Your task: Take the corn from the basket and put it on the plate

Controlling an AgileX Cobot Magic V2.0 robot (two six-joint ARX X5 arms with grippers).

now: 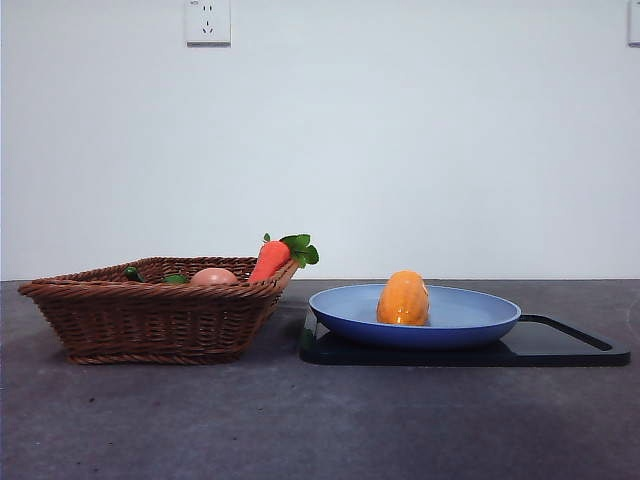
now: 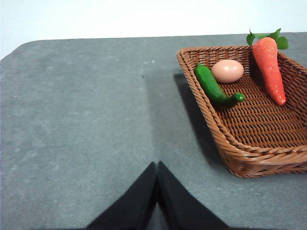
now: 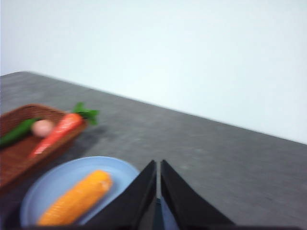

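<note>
Resting on one plate (image 1: 480, 318), one corn (image 1: 403, 298); one basket (image 1: 150, 320); both hands clenched, empty

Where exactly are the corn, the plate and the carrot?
corn (image 1: 403, 299): front view, middle of the cob, lying on the plate.
plate (image 1: 478, 312): front view, bare blue inside beside the corn.
carrot (image 2: 269, 67): left wrist view, middle of its orange body, in the basket.

The left gripper (image 2: 157, 168) is hanging above the table surface with its two black jaws pressed together, tips meeting, holding nothing. The right gripper (image 3: 158, 166) is hanging raised with its jaws nearly touching, only a thin slit between them, also holding nothing. Neither arm is appearing in the front view.
</note>
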